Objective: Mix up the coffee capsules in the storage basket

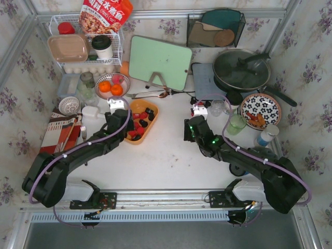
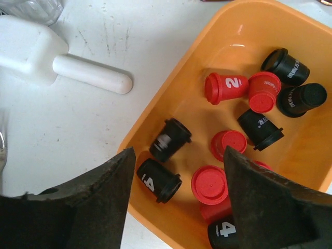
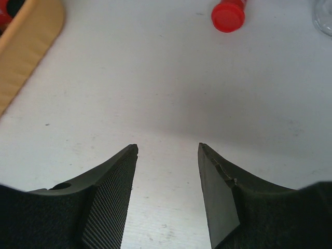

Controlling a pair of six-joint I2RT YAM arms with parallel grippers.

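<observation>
Left hand point(image 2: 179, 153) is hovering spread apart over the orange basket point(image 2: 179, 91) on the desk point(image 3: 155, 78), with red and black capsules point(image 2: 223, 88) lying loose inside. Right hand point(image 3: 167, 148) is moving and closing, empty. Capsules are probably light, hard and slick, so pinching across the tapered body looks best.

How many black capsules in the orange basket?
6: two black capsules in the far corner, one mid-basket, two by the left wall, one at the near edge. The left tool may hide others.
</observation>
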